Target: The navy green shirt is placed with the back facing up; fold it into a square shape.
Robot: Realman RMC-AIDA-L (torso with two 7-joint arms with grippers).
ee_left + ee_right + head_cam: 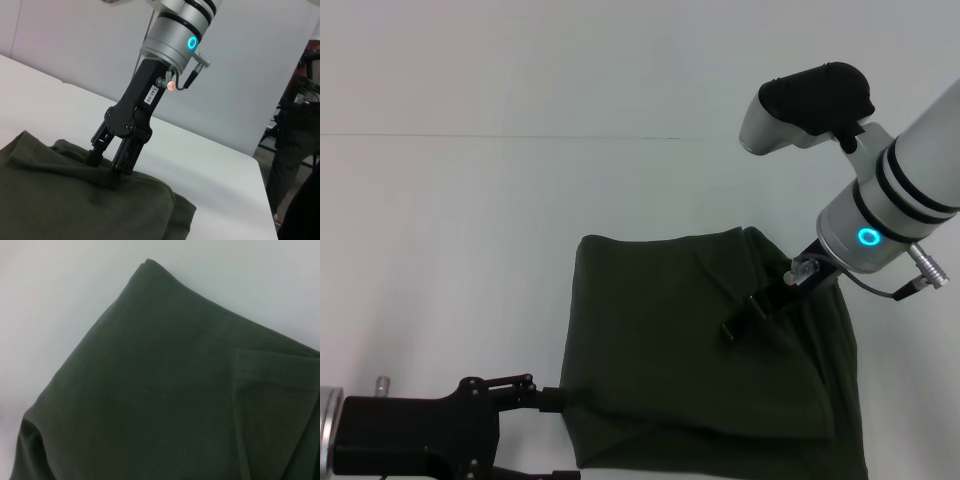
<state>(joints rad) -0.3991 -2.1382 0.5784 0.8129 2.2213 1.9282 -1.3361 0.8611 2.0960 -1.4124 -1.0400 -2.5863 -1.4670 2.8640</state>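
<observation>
The navy green shirt (660,340) lies folded into a rough rectangle on the white table, plain side up, with a flap laid over its right part. My right gripper (745,318) reaches down from the upper right onto the middle of the shirt. In the left wrist view the right gripper (107,164) has its fingers apart, tips pressing on a ridge of the shirt (60,200). My left gripper (563,438) sits low at the shirt's near left corner, open, its upper finger touching the cloth's edge. The right wrist view holds only the shirt (150,390) with a folded corner.
The white table (470,250) stretches bare to the left and behind the shirt. In the left wrist view the table's edge (260,175) shows on the far side, with a dark-clothed person (295,130) and equipment beyond it.
</observation>
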